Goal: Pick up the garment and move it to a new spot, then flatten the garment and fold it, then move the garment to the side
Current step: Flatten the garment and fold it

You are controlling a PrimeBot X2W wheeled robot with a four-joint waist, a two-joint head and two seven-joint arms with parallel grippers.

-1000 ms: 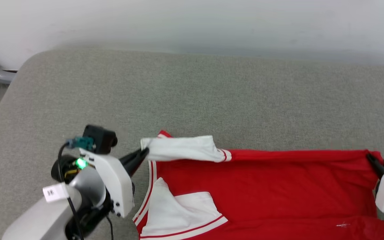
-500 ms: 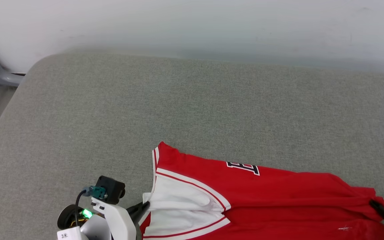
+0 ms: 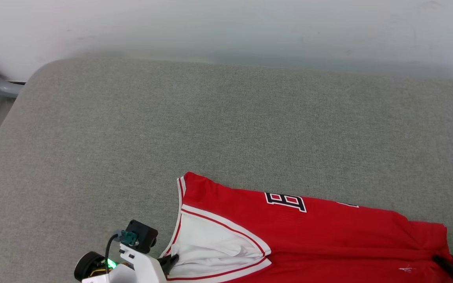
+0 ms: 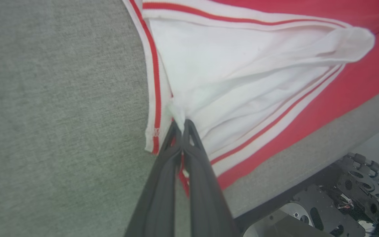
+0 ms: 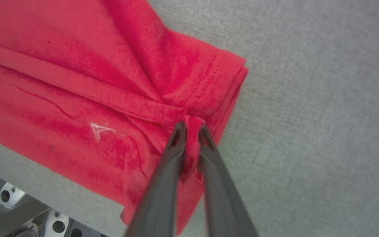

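While both arms draw back, the left end effector stays clenched on the white sleeve, the right end effector on the red hem; the garment, lettering newly exposed, lies at the grey padded surface's near edge; folding seems under way.

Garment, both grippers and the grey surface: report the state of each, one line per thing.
garment: lying on the surface, folded over on itself, rumpled, pinched at both ends, print partly showing.
left gripper: shut on the garment's white sleeve.
right gripper: shut on the garment's red hem corner.
grey surface: flat, bearing the garment near its front edge.
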